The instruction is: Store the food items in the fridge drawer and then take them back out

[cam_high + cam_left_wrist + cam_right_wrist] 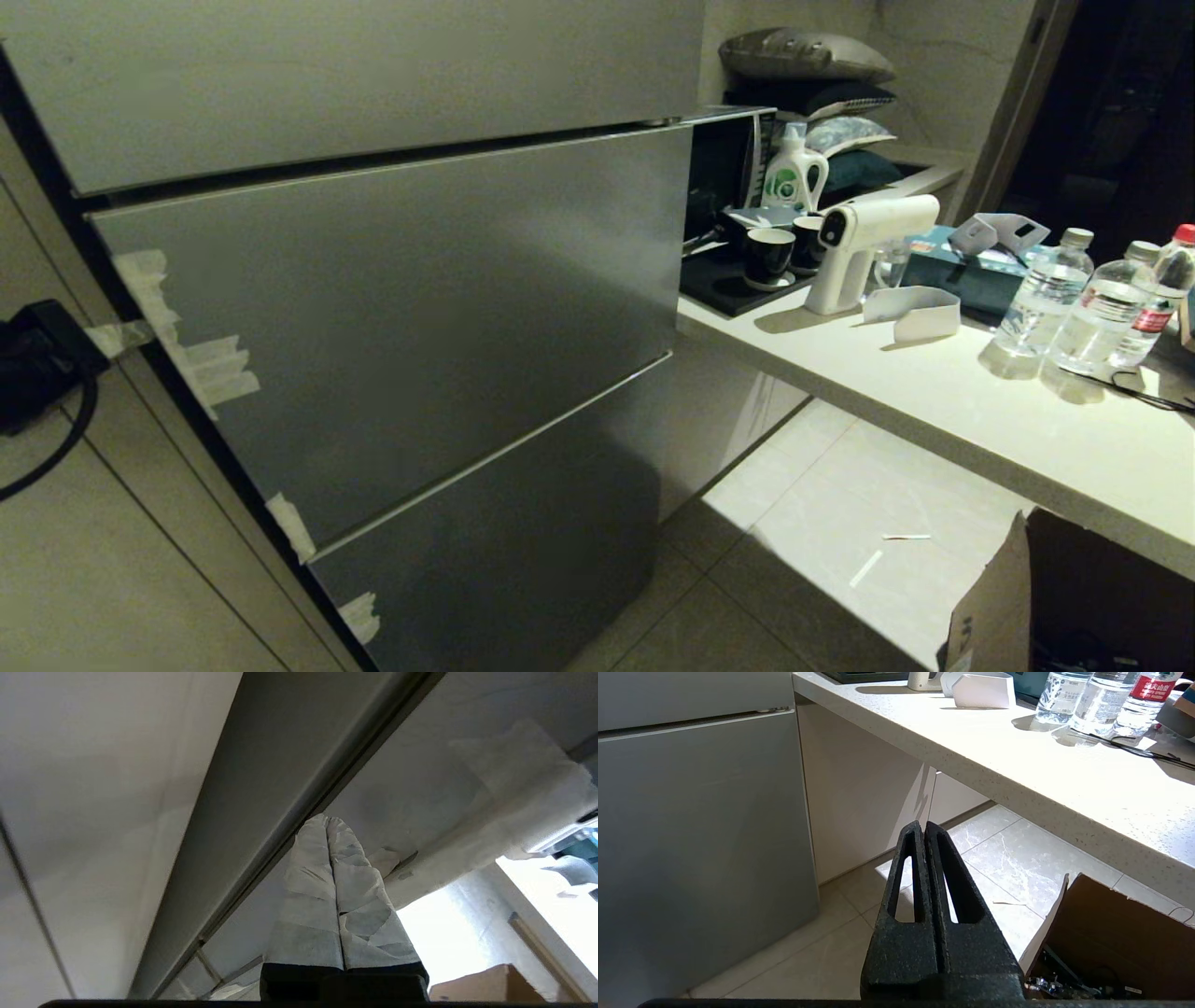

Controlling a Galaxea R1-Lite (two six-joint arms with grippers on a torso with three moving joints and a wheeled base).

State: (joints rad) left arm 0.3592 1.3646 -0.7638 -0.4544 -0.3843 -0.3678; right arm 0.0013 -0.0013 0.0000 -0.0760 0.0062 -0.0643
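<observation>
Now: left gripper [327, 820] closed, empty, near fridge seam | right gripper [923, 826] closed, empty

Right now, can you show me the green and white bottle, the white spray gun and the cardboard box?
green and white bottle [794, 174], head view, on its label.
white spray gun [864, 233], head view, on its body.
cardboard box [1111, 924], right wrist view, on its inner flap.

Head view: taken from above, angled down at grey fridge fronts [392, 280] filling left, surface [1027, 411] with water bottles [1041, 294] at right, floor tiles [822, 523] below.
Left wrist view: taken very near taped fridge edge [299, 812], looking up along it past left hand [328, 826].
Right wrist view: taken low, past right hand [923, 830], facing fridge side and floor.
Surface, bottles, cardboard box [1115, 933] shared by head and right wrist views.
</observation>
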